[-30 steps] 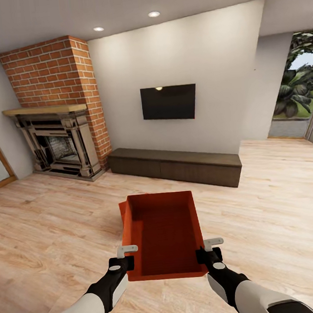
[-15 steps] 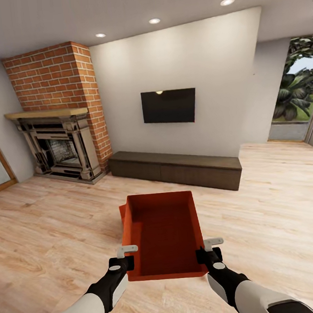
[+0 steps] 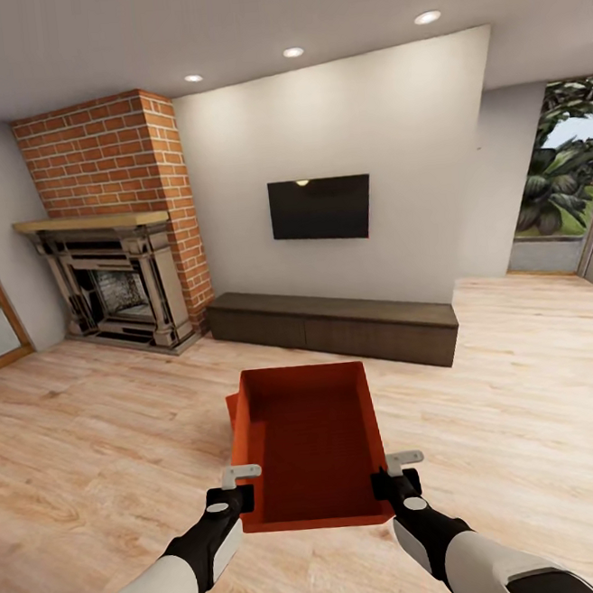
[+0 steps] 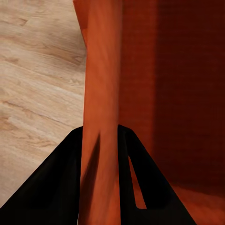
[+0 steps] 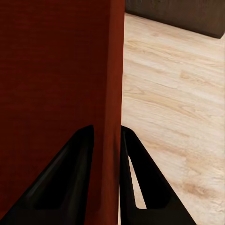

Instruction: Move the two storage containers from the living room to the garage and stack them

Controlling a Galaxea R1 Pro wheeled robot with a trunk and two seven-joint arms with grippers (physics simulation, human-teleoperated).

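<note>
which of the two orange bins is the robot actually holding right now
The upper bin, clamped on its side walls by the left end effector and right end effector. The other bin peeks out beneath.

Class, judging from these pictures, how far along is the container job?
Done: both hands, left and right, grip a container by its side walls; a second one's edge peeks beside it. In hand: carrying, with the brick fireplace ahead. Left: reaching the garage, stacking.
</note>
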